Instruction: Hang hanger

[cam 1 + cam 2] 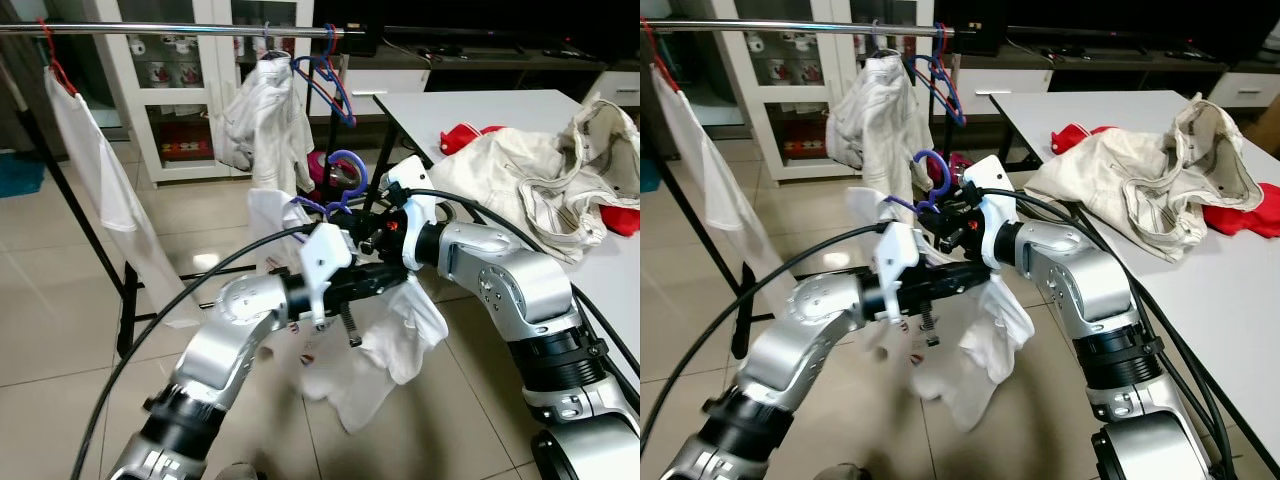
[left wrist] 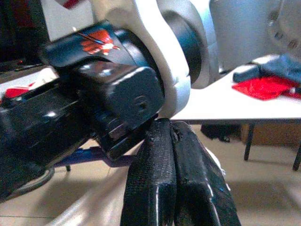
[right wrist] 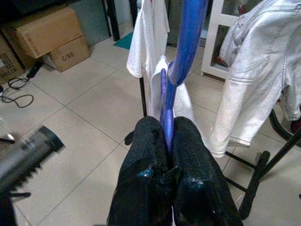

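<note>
Our purple hanger [image 1: 335, 185] carries a white shirt [image 1: 385, 345], and the right tool [image 3: 165, 136] has closed on its stem, hook up. The rail [image 1: 180, 29] lies above and ahead, so we judge an up-and-forward lift. The left tool [image 2: 174, 155] is closed beside it, grip unclear. The worktop [image 1: 480, 105] flanks right; hung clothes [image 1: 265, 120] leave a wide gap on the rail.
</note>
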Available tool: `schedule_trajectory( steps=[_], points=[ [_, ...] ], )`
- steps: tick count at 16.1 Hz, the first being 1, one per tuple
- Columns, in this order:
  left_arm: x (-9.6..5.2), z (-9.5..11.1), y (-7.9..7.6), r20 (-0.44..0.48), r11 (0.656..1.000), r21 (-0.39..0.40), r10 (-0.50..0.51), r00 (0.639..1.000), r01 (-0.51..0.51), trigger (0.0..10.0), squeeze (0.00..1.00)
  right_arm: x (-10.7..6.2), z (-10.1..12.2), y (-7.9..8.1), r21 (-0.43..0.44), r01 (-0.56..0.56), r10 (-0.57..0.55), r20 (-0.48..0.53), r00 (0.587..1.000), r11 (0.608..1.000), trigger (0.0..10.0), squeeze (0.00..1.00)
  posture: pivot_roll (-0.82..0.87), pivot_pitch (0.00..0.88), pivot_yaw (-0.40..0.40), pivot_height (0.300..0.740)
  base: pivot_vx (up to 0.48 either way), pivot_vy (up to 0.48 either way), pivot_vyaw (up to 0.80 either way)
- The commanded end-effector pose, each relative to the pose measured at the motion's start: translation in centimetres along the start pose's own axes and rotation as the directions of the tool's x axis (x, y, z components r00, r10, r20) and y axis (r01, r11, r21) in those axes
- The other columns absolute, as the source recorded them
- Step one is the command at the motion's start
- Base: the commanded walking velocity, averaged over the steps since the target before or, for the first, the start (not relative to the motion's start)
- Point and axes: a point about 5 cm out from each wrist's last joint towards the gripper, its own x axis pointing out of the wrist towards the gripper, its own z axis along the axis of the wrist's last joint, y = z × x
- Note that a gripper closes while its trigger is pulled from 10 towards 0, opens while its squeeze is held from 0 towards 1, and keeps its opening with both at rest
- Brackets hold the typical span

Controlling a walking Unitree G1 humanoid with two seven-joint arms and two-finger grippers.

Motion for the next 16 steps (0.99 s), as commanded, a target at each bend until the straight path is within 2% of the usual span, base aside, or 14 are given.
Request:
schedule_trajectory(
  steps=[1,2,4,5,8,10,12,13,14,15,16],
  points=[
    [-1.0,1.9,0.6,0.075,0.999,0.016,0.032,0.997,-0.034,0.0,0.0,-0.8,-1.0,-1.3,0.025,0.059,-0.059,-0.035,0.998,0.998,10.0,0.0,0.01,0.0,-0.064,0.74,0.0,0.0,0.0],
    [-1.2,1.8,0.1,0.047,1.0,0.018,-0.006,0.999,0.006,0.0,0.0,-0.7,-1.0,-1.3,0.029,0.064,-0.064,-0.032,0.997,0.997,10.0,0.0,0.01,0.0,-0.063,0.74,0.0,0.0,0.0],
    [-1.9,0.6,0.5,-0.067,0.996,0.081,0.043,0.997,-0.038,0.0,0.0,-0.8,-1.0,-1.6,0.033,0.084,-0.083,-0.024,0.996,0.996,10.0,0.0,0.01,0.0,-0.057,0.74,0.0,0.0,0.0],
    [-2.3,0.4,0.9,-0.085,0.992,0.095,0.091,0.992,-0.083,0.0,0.0,-0.9,-0.9,-1.7,0.034,0.089,-0.089,-0.021,0.996,0.995,10.0,0.0,0.0,0.0,-0.053,0.74,0.0,0.0,0.0],
    [-2.8,1.3,0.4,-0.037,0.998,0.043,0.052,0.998,-0.051,0.0,0.0,-1.2,-1.1,-2.1,0.034,0.104,-0.104,-0.022,0.994,0.994,10.0,0.0,0.0,0.0,-0.048,0.74,0.0,0.0,0.0],
    [-2.9,1.3,0.4,-0.036,0.998,0.038,0.057,0.998,-0.056,0.0,0.0,-1.3,-1.1,-2.1,0.036,0.108,-0.107,-0.02,0.994,0.994,10.0,0.0,0.0,0.0,-0.045,0.74,0.0,0.0,0.0],
    [-2.8,0.7,1.0,-0.07,0.991,0.058,0.121,0.99,-0.117,0.0,0.0,-1.3,-1.0,-2.1,0.044,0.109,-0.108,-0.011,0.994,0.993,10.0,0.0,0.0,0.0,-0.04,0.74,0.0,0.0,0.0],
    [-2.8,0.4,1.5,-0.088,0.983,0.079,0.17,0.981,-0.164,10.0,0.0,-1.2,-1.0,-2.0,0.046,0.105,-0.105,-0.007,0.994,0.993,10.0,0.0,0.0,0.0,-0.039,0.74,0.0,0.0,0.0],
    [-3.0,0.4,1.9,-0.093,0.978,0.087,0.2,0.975,-0.192,10.0,0.0,-1.2,-1.0,-2.0,0.047,0.105,-0.105,-0.005,0.994,0.993,10.0,0.0,0.0,0.0,-0.036,0.74,0.0,0.0,0.0],
    [-3.3,0.5,1.7,-0.09,0.982,0.054,0.183,0.979,-0.179,10.0,1.0,-1.3,-1.1,-2.0,0.05,0.11,-0.11,-0.004,0.994,0.993,10.0,0.0,0.01,0.0,-0.032,0.74,0.0,0.0,0.0],
    [-3.7,0.7,1.5,-0.08,0.986,0.041,0.166,0.983,-0.163,10.0,1.0,-1.4,-1.3,-2.1,0.057,0.12,-0.12,-0.004,0.993,0.991,10.0,0.0,0.01,0.0,-0.03,0.74,0.0,0.0,0.0]
  ],
)
